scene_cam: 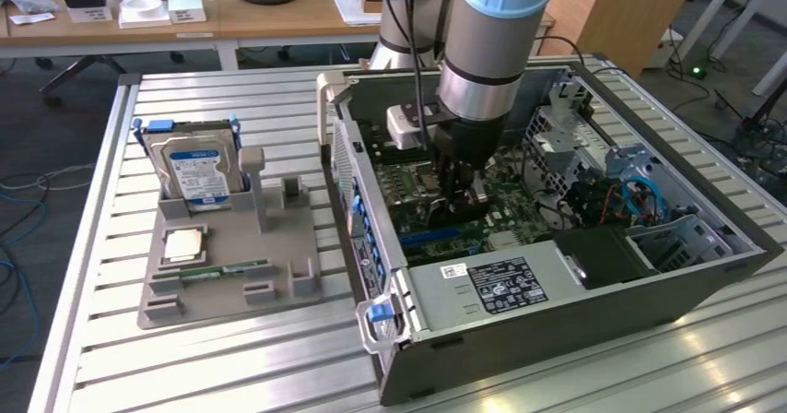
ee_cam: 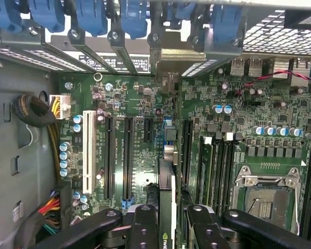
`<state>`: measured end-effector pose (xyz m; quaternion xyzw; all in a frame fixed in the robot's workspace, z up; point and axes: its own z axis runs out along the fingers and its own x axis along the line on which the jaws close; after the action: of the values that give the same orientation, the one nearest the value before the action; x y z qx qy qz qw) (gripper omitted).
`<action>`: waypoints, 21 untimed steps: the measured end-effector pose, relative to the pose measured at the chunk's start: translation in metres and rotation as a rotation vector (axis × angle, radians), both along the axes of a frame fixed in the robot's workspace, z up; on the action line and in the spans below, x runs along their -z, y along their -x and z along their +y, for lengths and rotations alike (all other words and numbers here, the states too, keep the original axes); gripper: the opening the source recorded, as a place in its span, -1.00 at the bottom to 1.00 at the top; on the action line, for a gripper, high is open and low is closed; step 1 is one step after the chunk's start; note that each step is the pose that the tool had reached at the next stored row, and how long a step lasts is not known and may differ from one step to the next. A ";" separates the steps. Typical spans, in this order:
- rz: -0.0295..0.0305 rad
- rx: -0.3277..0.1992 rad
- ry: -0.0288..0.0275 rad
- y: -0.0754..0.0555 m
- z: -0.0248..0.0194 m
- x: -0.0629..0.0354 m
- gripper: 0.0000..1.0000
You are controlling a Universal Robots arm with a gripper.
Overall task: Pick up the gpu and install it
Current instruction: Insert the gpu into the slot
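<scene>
- The gpu point(ee_cam: 166, 207) is already picked up, clamped edge-on between the jaws of the gripper point(ee_cam: 168, 225).
- It hangs above the motherboard point(ee_cam: 140, 155), not yet seated in a slot.

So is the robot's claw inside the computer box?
Yes, the claw reaches down inside the open computer case, just over the green board.

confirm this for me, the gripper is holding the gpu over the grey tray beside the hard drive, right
Not quite. The exterior view shows the gripper holding the gpu inside the open computer case, above the motherboard, not over the grey tray beside the hard drive.
</scene>
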<state>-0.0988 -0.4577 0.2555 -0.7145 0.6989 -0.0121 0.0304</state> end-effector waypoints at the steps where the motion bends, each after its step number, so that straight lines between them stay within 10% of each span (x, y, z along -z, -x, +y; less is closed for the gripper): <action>1: 0.0000 0.000 0.0002 0.000 0.0000 0.0000 -0.47; 21: -0.0001 0.001 0.0026 0.006 -0.0002 0.0041 -0.47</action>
<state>-0.1047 -0.4579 0.2514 -0.7143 0.6991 -0.0130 0.0295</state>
